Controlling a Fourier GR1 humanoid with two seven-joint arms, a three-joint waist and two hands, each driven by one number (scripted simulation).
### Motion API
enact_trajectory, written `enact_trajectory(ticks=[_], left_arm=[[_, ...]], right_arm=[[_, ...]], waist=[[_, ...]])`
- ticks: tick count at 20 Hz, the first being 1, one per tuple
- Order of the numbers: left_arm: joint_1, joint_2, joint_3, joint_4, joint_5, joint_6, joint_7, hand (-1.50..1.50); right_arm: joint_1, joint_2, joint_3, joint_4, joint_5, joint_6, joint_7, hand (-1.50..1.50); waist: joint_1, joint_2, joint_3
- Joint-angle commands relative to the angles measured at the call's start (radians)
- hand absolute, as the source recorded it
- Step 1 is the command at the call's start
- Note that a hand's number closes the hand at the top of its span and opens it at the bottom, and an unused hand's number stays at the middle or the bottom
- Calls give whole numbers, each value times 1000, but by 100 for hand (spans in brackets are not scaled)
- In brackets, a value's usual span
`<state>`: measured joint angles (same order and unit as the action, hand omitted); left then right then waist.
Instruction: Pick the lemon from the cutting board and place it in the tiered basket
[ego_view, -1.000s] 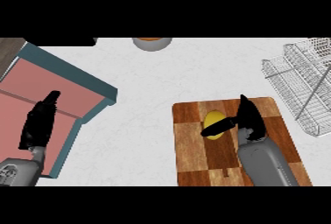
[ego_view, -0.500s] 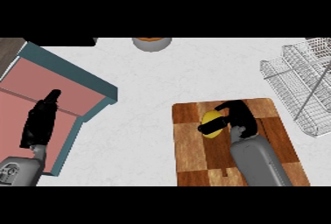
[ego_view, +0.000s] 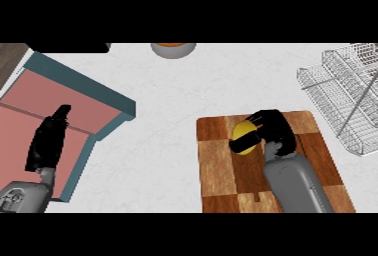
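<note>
Lemon (ego_view: 241, 134), long axis pointing away, right hand (ego_view: 275, 131) clasping

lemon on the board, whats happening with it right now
The robot's right hand is curled round the lemon over the wooden cutting board. Whether the lemon has left the board's surface cannot be told. The wire tiered basket stands to the board's right, and the lemon is not yet in it. The left hand rests open at the view's left, over a teal-rimmed pink tray.
</note>
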<state>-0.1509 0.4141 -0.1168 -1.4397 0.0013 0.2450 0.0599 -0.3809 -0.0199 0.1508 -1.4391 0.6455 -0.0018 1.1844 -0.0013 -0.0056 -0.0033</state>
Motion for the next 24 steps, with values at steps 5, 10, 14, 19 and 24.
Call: enact_trajectory(ticks=[5,10,14,19,24], left_arm=[[-49,-7,-17,-10,-1,-34,9,0],[-62,-15,-34,-22,-7,-40,-5,0],[-76,-18,-49,-29,-19,-43,-1,0],[-101,-34,-61,-19,-29,-38,9,0],[-112,-37,-62,-1,-34,-41,25,0]], right_arm=[[-312,-79,-217,239,202,-149,173,150],[-440,-198,-320,331,363,-258,135,150],[-535,-282,-339,408,555,-307,150,150],[-686,-354,-357,503,756,-329,179,150],[-814,-404,-364,645,935,-218,236,150]], waist=[[63,36,1],[114,56,-1],[132,55,-3],[142,55,-2],[125,44,-2]])
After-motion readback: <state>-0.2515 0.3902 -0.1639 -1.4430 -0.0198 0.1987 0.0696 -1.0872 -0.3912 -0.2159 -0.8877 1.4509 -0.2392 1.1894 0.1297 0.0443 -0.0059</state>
